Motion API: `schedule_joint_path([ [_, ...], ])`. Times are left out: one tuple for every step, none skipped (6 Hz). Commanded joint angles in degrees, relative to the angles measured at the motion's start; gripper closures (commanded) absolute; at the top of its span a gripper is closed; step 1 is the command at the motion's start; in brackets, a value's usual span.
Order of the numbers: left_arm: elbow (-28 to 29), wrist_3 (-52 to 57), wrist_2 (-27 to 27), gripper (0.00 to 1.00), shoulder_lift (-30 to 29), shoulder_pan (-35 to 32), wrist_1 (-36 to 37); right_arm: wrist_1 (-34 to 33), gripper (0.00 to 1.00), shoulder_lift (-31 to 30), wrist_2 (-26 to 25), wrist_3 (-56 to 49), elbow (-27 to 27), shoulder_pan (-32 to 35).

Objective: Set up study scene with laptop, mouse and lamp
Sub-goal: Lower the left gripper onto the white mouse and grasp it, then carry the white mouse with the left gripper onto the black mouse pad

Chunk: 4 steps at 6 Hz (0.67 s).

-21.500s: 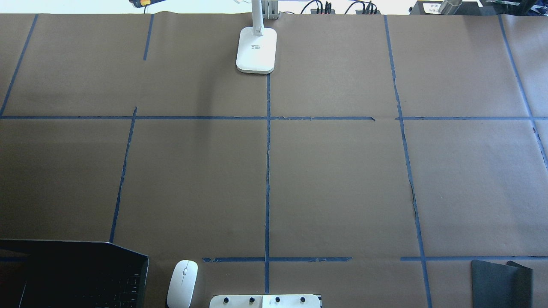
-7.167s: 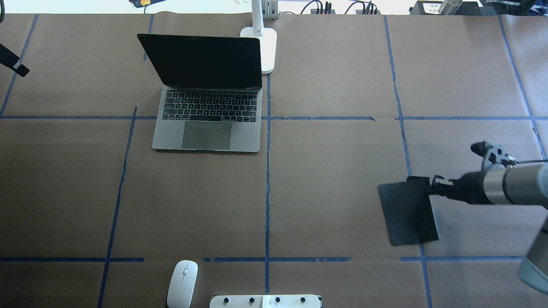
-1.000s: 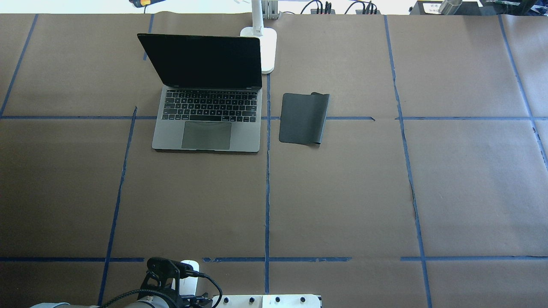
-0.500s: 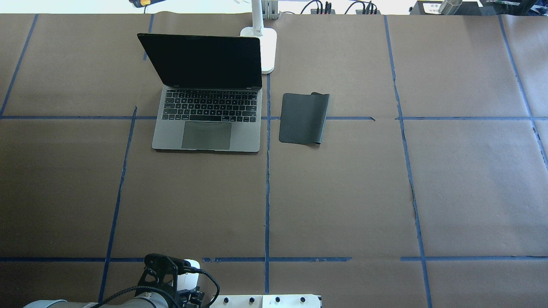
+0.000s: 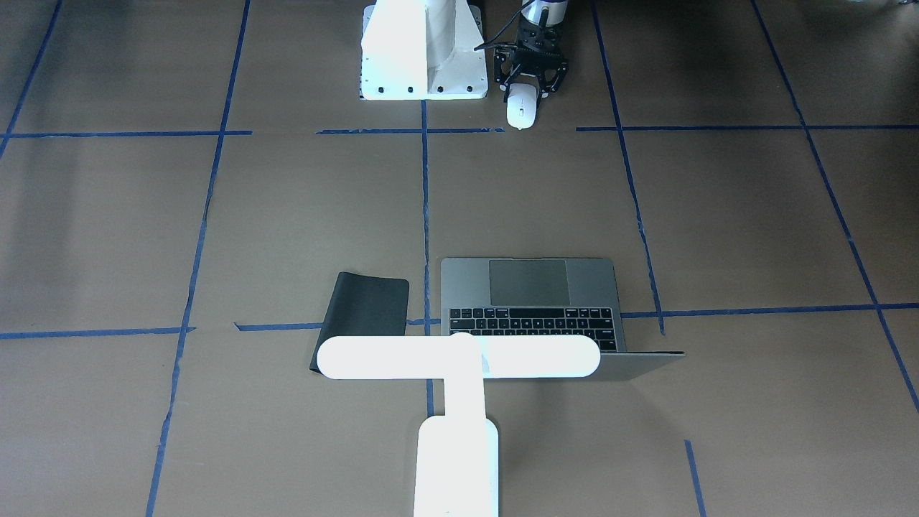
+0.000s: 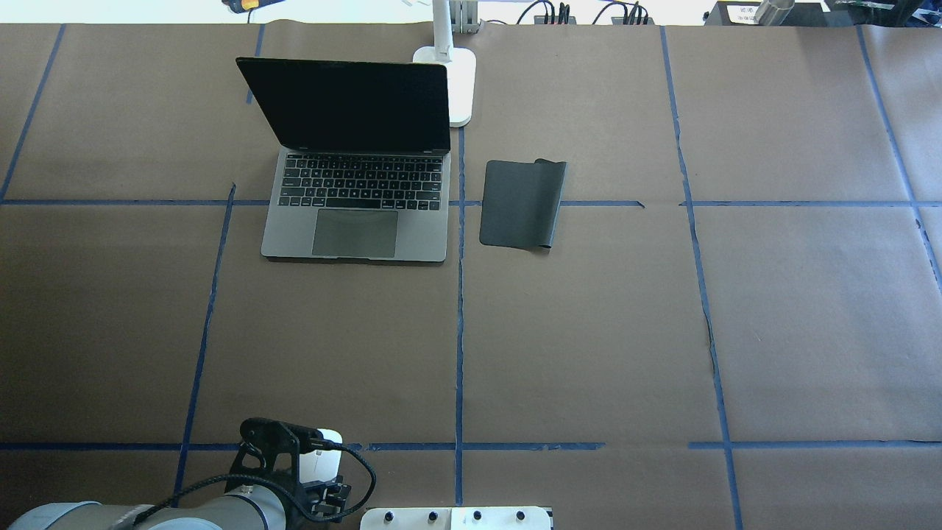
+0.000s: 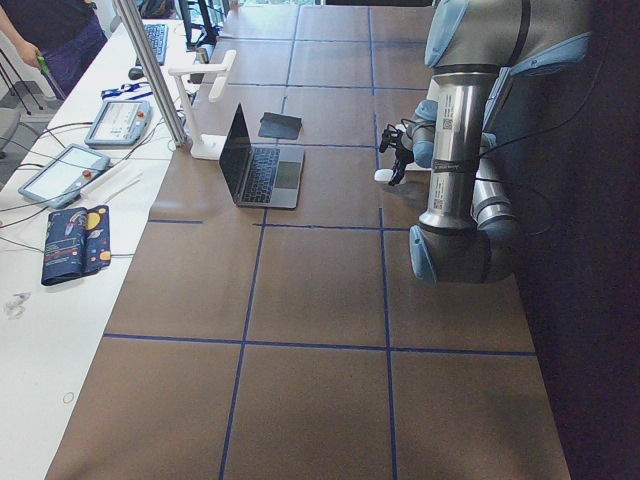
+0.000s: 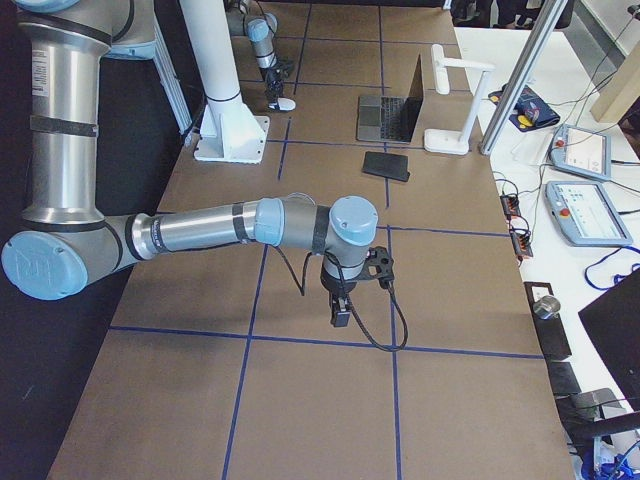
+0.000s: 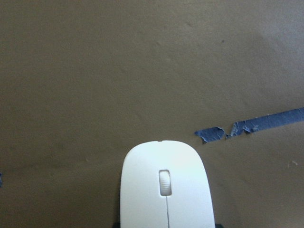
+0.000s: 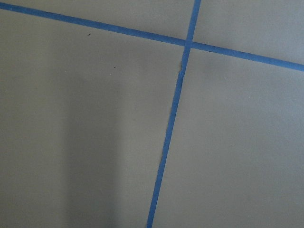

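Brown-paper tabletop: left gripper clamps the mouse rear at the robot-side edge by the pedestal, so I'd carry it low and level to the pad beside the laptop; right gripper is open.

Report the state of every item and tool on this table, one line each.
laptop: open, screen dark.
mouse: right side up, held at its rear by the left tool.
left tool: shut on the mouse.
lamp: upright behind the laptop; lit or not, cannot tell.
mouse pad: lying beside the laptop, one edge curled up.
right tool: holds nothing visible; open.
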Motion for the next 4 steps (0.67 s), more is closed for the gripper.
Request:
schedule_joint_path([
  [-3.2,1.9,-0.5,0.98,-1.9,-3.6,3.1,-0.1,0.0,0.0,0.0,-0.1,0.0,0.0],
  [-2.5,5.7,-3.2,0.99,-6.9,-8.1,4.4,-0.1,0.0,0.0,0.0,-0.1,0.0,0.0],
  [-0.3,7.5,-7.0,0.99,-11.3,-13.3,6.7,0.0,0.0,0.0,0.0,-0.1,0.0,0.0],
  [4.6,8.3,-9.0,0.99,-16.0,-16.7,6.8,-0.1,0.0,0.0,0.0,-0.1,0.0,0.0],
])
